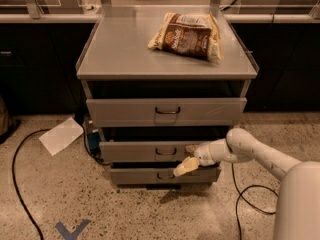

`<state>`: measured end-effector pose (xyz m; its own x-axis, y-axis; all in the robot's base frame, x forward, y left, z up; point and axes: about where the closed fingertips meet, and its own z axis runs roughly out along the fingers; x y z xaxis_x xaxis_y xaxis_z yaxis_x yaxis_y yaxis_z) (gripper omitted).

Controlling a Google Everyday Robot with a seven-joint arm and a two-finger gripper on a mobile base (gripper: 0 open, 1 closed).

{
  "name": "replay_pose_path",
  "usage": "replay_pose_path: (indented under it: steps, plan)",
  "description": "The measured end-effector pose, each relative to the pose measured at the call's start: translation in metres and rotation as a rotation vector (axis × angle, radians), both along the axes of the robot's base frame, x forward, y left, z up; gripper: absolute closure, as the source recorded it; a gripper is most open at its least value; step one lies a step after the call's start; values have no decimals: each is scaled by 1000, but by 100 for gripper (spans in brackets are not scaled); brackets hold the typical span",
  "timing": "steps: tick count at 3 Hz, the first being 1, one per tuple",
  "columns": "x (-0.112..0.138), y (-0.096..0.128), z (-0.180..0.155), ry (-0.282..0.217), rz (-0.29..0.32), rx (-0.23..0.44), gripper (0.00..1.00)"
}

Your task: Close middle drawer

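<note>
Single camera view: high, front-on, tilted down at the cabinet, near enough to fill mid-frame, floor around it. Gripper sits low, right of centre, fingers spread, at the middle drawer front.

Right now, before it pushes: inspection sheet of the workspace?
Surface: grey cabinet top, holding one brown snack bag.
Job's things: middle drawer, dark gap above its front; its handle is free.
Clutter: sheet of paper and blue tape mark on the floor.
Grippers: gripper at the middle drawer's front, just right of the handle, jaws open.
Cables: black cable on the floor at left; another at right, below the arm.
Surroundings: top drawer, bottom drawer, dark counters behind.
</note>
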<state>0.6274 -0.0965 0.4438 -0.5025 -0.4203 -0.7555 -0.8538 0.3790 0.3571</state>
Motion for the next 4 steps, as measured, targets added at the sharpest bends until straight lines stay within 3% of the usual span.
replay_pose_path:
  steps: [1, 4]
  plan:
    - [29, -6, -8, 20, -22, -2, 0]
    - [31, -3, -5, 1, -32, 19, 0]
